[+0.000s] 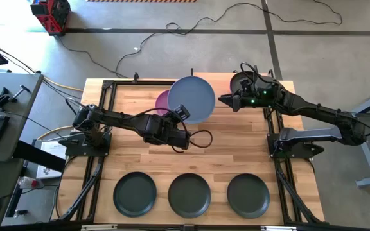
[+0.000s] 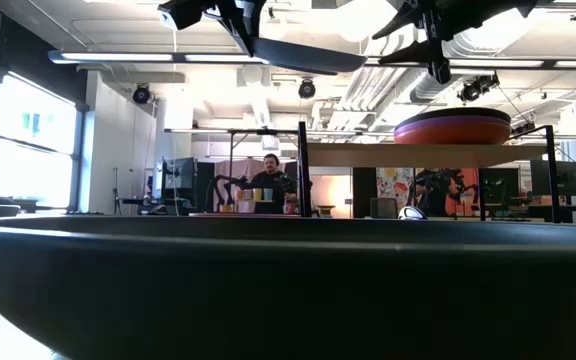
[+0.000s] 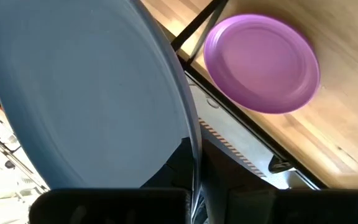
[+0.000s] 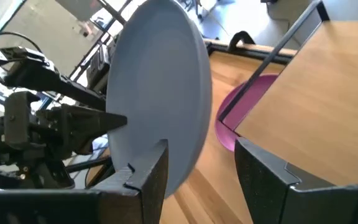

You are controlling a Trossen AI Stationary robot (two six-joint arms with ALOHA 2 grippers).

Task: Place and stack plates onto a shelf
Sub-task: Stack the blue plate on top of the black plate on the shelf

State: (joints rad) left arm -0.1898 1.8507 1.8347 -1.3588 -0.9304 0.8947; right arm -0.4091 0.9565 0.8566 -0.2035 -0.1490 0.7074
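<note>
A pale blue-grey plate (image 1: 193, 97) hangs above the table's far middle, with my left gripper (image 1: 182, 115) shut on it. On the tabletop below it lies a purple plate (image 1: 163, 101), half hidden under it. My right gripper (image 1: 224, 99) stands open just right of the blue plate's rim, a small gap apart. Behind that gripper is the shelf (image 4: 319, 93), a light-wood board framed by black rods. A stack of plates (image 2: 453, 127) rests on it. Three dark plates (image 1: 189, 194) lie flat in a row along the near edge. My left gripper holds the pale blue-grey plate by its near rim (image 1: 185, 117), pinched between the two fingers, one finger (image 4: 114, 119) lying on the plate's face. The fingers come slanting from the table's near left. The plate is lifted clear and about level, reaching away from the fingers.
Black rods of the frame (image 1: 111, 96) run along the tabletop's left and far sides. A loose black cable (image 1: 201, 138) loops near my left gripper. In the low view a dark plate's rim (image 2: 288, 250) fills the foreground. A person (image 2: 271, 185) sits far behind the table.
</note>
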